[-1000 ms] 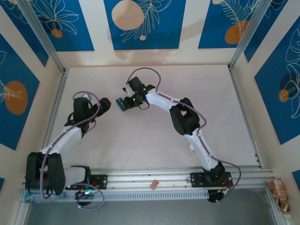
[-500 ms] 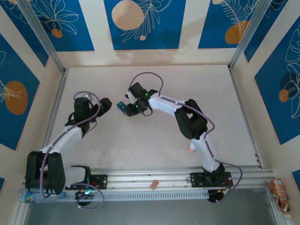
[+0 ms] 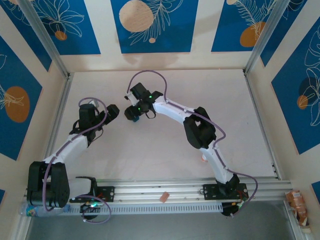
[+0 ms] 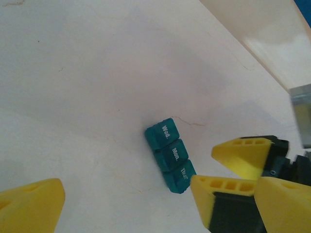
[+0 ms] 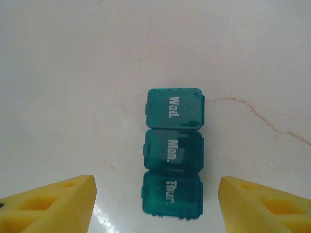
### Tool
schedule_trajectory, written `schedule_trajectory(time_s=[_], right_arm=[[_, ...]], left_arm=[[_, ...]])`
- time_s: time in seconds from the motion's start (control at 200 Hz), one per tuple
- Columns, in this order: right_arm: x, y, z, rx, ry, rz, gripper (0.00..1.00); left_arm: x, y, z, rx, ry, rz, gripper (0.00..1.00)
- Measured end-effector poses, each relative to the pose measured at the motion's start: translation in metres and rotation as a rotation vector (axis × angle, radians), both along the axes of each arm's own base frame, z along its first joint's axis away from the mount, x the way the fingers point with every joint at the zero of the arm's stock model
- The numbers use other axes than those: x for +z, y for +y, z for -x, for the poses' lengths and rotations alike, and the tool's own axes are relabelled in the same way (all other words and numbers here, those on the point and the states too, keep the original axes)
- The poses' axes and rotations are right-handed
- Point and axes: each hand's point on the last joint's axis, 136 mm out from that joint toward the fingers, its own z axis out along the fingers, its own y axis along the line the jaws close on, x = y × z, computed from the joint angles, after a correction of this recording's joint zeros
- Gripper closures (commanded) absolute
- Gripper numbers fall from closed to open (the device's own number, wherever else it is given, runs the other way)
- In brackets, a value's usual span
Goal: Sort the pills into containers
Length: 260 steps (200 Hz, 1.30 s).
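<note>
Three shut lids, Wed., Mon., Thur., top the teal pill box (image 4: 170, 155) in the left wrist view, beyond the wide-spread left gripper (image 4: 158, 208). Right wrist: right gripper (image 5: 158, 206) spread, fingers (image 5: 48, 204) flanking the box's near end, untouching. From above, both grippers hover left of centre.

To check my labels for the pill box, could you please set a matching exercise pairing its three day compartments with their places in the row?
Things:
1. Wed. compartment
2. Mon. compartment
3. Thur. compartment

Places:
A. middle of the row
B. end lying between the open right pincer's fingertips, untouched
C. end farthest from that pincer

Pairs: 1-C, 2-A, 3-B
</note>
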Motion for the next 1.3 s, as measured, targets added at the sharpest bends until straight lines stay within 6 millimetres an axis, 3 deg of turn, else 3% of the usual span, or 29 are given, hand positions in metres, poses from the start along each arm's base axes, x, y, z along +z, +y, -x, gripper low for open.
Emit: schedule_trajectory(time_s=[0.28,0.495,0.72,0.945,1.165,1.3], right_arm=[[-0.047,-0.006,0.001,0.022,0.048,0.089,0.34],[-0.035,0.001,-0.007,0.037,0.015,0.075,0.4],[-0.049,0.001,-0.009,0.045,0.02,0.097,0.49],[-0.049,0.001,-0.01,0.052,0.0,0.115,0.71],[-0.048,-0.003,-0.006,0.046,-0.003,0.117,0.74],[-0.045,-0.018,0.01,0.029,0.028,0.134,0.74]], left_arm=[[0.001,0.0,0.001,0.0,0.0,0.0,0.0],[0.002,0.0,0.001,0.0,-0.002,0.0,0.0],[0.003,0.0,0.001,0.001,-0.006,0.001,0.0],[0.006,0.0,0.002,0.001,-0.015,0.001,0.0],[0.012,0.0,0.003,0.001,-0.032,0.003,0.0],[0.015,0.0,0.003,0.005,-0.037,0.01,0.0]])
